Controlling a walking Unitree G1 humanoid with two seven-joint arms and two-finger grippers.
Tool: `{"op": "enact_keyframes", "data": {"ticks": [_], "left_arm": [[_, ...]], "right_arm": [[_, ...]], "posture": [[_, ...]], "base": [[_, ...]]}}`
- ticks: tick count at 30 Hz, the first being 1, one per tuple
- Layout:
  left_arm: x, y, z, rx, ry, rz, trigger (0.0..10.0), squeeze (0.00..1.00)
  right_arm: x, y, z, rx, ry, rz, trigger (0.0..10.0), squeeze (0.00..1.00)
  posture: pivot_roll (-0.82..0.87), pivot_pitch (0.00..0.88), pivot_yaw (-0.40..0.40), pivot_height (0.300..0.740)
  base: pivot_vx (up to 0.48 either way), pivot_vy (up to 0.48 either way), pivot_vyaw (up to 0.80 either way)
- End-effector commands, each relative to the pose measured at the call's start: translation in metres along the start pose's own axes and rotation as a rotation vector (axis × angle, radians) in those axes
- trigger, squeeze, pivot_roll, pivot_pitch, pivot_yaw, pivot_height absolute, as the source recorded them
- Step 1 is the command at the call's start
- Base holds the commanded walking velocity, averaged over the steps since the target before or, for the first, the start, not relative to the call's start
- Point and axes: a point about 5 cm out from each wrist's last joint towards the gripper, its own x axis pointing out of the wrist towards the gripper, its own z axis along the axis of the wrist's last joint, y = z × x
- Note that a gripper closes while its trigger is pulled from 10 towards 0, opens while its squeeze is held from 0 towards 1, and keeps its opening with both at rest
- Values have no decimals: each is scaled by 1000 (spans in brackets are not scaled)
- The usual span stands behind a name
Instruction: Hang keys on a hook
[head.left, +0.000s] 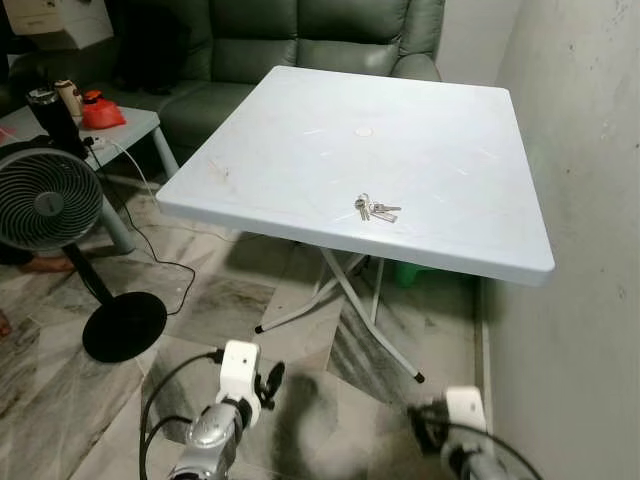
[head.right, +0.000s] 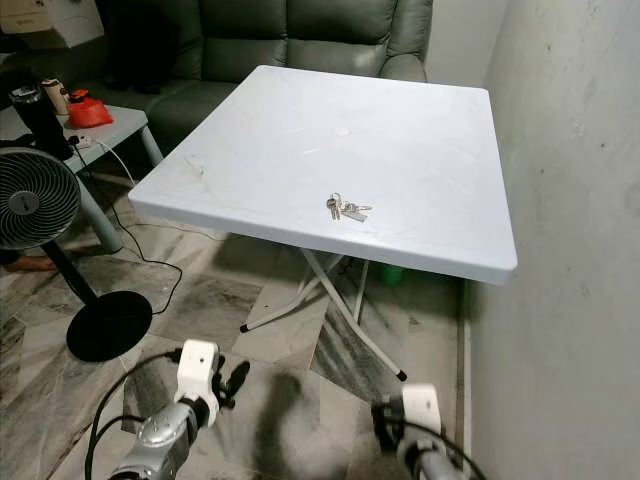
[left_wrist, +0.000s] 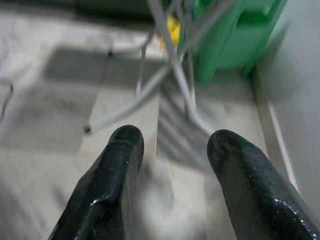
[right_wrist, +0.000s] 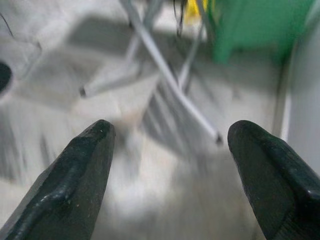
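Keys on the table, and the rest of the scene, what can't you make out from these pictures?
- Keys: too small in the eye views to count or see the ring.
- Green stool: blurred in both wrist views, cut off at the frame edge.
- Left hand and right hand: open, but their arms are cut off by the eye views' bottom edge.
- Fan: cut off at the left edge.

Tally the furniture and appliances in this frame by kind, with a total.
Folding table: 1
Side table: 1
Sofa: 1
Standing fan: 1
Stool: 1
Total: 5
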Motion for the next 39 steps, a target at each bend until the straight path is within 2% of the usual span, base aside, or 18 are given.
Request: {"op": "enact_keyframes", "data": {"ticks": [1, 2, 5, 9, 12, 15, 16, 18, 19, 20, 25, 28, 30, 31, 33, 35, 38, 39], "left_arm": [[2, 3, 9, 5, -42, 21, 10000, 0], [8, 6, 25, 18, -104, 58, 10000, 0], [16, 10, 44, 28, -152, 122, 10000, 0], [21, 10, 80, 32, -307, 114, 10000, 0], [19, 12, 94, 68, -376, 88, 10000, 0], [18, 13, 98, 97, -378, 74, 10000, 0], [16, 10, 100, 194, -388, 56, 10000, 0], [14, 4, 102, 269, -403, 27, 10000, 0], [13, 2, 104, 245, -412, 19, 10000, 0], [11, 2, 111, 146, -443, 26, 10000, 0], [0, 7, 132, 53, -491, 45, 10000, 0], [-4, 12, 134, 78, -449, 62, 10000, 0], [-12, 19, 149, -41, -456, 81, 10000, 0], [-14, 21, 152, -56, -461, 82, 10000, 0], [-23, 24, 158, -7, -501, 70, 10000, 0], [-26, 29, 154, -84, -485, 57, 10000, 0], [-27, 33, 150, -82, -462, 72, 10000, 0], [-28, 35, 148, -2, -449, 79, 10000, 0]], "right_arm": [[-1, 2, 1, 16, -22, 5, 10000, 0], [6, 4, 19, 34, -109, 14, 10000, 0], [13, 8, 43, 58, -220, 25, 10000, 0], [18, 17, 84, 64, -400, 52, 10000, 0], [15, 19, 98, 45, -466, 69, 10000, 0], [12, 20, 106, 42, -498, 77, 10000, 0], [11, 20, 109, 36, -510, 79, 10000, 0], [8, 21, 115, 28, -531, 82, 10000, 0], [7, 22, 118, 19, -542, 86, 10000, 0], [5, 25, 124, 4, -561, 100, 10000, 0], [-3, 33, 134, 2, -557, 144, 10000, 0], [-5, 32, 133, 5, -531, 132, 10000, 0], [-7, 30, 137, -2, -523, 111, 10000, 0], [-8, 29, 139, -8, -525, 109, 10000, 0], [-10, 27, 145, -14, -531, 91, 10000, 0], [-12, 26, 148, -10, -530, 92, 10000, 0], [-14, 24, 149, -29, -533, 91, 10000, 0], [-16, 22, 149, -50, -532, 87, 10000, 0]], "posture": [[-32, 49, 24, 740], [-32, 49, 24, 740], [-28, 55, 26, 740], [-32, 60, 28, 740], [-31, 62, 26, 740], [-30, 63, 26, 740], [-24, 64, 25, 740], [-24, 67, 27, 740], [-26, 68, 24, 740], [-26, 69, 25, 740], [-29, 70, 20, 740], [-26, 70, 17, 740], [-25, 70, 15, 740], [-25, 70, 15, 740], [-22, 69, 12, 740], [-21, 71, 5, 740], [-21, 72, 2, 740], [-18, 75, 0, 740]], "base": [[0, 0, 0], [0, 0, 0], [0, 0, 0], [0, 0, 0], [0, 0, 0], [0, 0, 0], [0, 0, 0], [0, 0, 0], [0, 0, 0], [0, 0, 0], [0, 0, 0], [0, 0, 0], [0, 0, 0], [0, 0, 0], [0, 0, 0], [0, 0, 0], [0, 0, 0], [0, 0, 0]]}}
